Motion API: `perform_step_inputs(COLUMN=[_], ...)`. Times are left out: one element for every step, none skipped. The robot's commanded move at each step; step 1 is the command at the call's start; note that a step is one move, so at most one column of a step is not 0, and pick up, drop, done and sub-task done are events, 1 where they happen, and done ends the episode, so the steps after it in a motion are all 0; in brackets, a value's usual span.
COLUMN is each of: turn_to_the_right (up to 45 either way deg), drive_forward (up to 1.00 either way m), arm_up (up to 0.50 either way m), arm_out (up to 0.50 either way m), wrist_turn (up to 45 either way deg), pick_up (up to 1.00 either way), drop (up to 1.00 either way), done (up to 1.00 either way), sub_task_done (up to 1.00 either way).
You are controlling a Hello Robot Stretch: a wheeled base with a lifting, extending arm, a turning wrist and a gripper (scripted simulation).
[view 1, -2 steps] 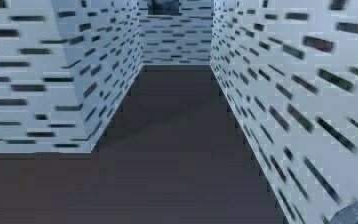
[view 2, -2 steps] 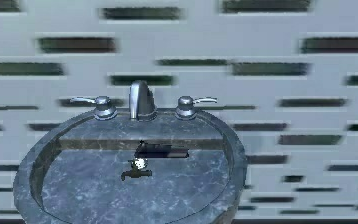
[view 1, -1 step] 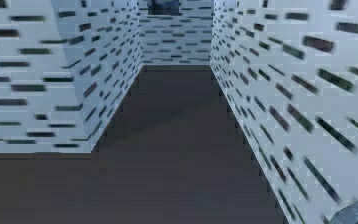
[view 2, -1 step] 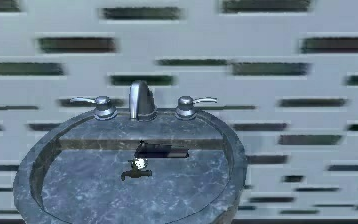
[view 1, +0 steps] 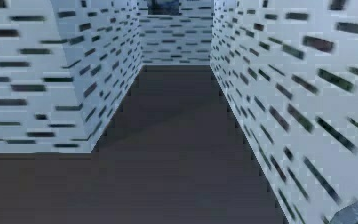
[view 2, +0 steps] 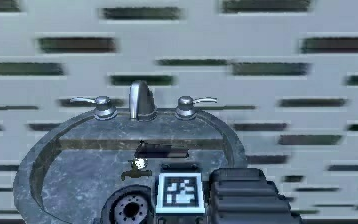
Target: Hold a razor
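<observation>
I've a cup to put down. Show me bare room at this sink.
Bare: the basin toward the arm side view's left, between rim and gripper; also the dark floor between tiled walls ahead. Crowded: the back rim, with faucet and two handles, and the basin's middle, at the arm.

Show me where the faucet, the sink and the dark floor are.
faucet (view 2: 140,100), arm side view, on its curved spout.
sink (view 2: 72,172), arm side view, on the basin's left wall.
dark floor (view 1: 177,150), forward view, on its bare middle.

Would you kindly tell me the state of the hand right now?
Hand: cannot be told whether it holds anything; the sink lies behind it.
</observation>
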Motion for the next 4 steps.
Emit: perform_step_inputs(turn_to_the_right=[0.0, 0.0, 0.0, 0.0], drive_forward=[0.0, 0.0, 0.0, 0.0], arm_up=[0.0, 0.0, 0.0, 0.0], arm_out=[0.22, 0.0, 0.02, 0.0], wrist_turn=[0.0, 45.0, 0.0, 45.0], pick_up=[0.0, 0.0, 0.0, 0.0], drop=[0.0, 0.0, 0.0, 0.0], done=[0.0, 0.0, 0.0, 0.0], sub_task_done=[0.0, 0.0, 0.0, 0.0])
